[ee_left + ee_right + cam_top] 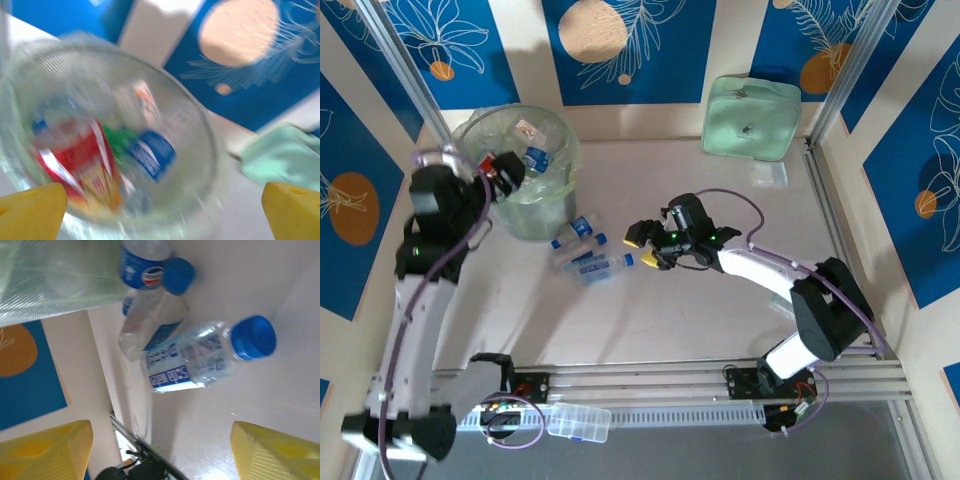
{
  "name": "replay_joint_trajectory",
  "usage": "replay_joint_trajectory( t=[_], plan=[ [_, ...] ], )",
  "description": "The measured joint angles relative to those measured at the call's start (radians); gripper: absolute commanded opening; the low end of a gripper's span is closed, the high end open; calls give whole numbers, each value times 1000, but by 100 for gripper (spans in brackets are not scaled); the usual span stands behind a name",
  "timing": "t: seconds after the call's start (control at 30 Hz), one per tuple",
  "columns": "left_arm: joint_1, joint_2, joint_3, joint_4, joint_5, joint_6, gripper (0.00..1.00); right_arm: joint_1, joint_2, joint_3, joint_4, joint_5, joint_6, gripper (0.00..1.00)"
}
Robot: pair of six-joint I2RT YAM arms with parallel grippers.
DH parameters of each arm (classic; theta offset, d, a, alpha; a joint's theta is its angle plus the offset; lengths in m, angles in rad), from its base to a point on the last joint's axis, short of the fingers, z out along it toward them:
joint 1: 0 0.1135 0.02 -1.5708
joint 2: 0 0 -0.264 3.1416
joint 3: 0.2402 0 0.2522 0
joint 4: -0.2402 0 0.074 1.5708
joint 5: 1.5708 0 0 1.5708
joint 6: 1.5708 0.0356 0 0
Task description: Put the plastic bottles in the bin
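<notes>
Left gripper (505,170) hangs over the mouth of the bin (535,215), fingers (32,210) wide apart, nothing between them. We read that spot as the drop point: above the rim, so anything let go falls inside. In the bin, bottles (75,160) lie piled: one red-labelled, one blue-labelled, something green. The left wrist view is too blurred for a count. Three more clear, blue-capped ones (582,250) lie on their sides on the surface (720,320), bunched and touching each other, just beside the bin's base on its right. Right gripper (642,248) sits low, near that bunch and facing it, fingers (45,450) apart and empty. We judge it's lined up for a pick. In the right wrist view the nearest bottle (200,360) lies ahead of the open fingers, not yet between them, cap toward the right finger. It touches a second one, and the third is up against the bin wall. Task looks mostly done, with these three left from what we see. Next move, we'd say, is to ease in and close across the nearest body, not the cap. The risks are that crushed thin plastic may squirt out, or that the fingers nudge the neighbours into rolling. The pouch (750,118) at the far edge is well apart and not part of this.
</notes>
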Motion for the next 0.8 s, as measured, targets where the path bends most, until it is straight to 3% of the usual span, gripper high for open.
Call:
replay_joint_trajectory(
  t=[0.1,0.3,0.57,0.8],
  plan=[
    [-56,-46,-65,1,54,-36,99,0,46,-10,21,4,105,72],
    [-272,-117,-188,-31,2,9,99,4,145,-10,71,17,262,72],
    [-280,-221,-330,-146,-14,6,99,31,269,15,97,48,381,72],
    [-280,-259,-341,-200,-20,43,96,32,323,53,137,58,439,67]
  ],
)
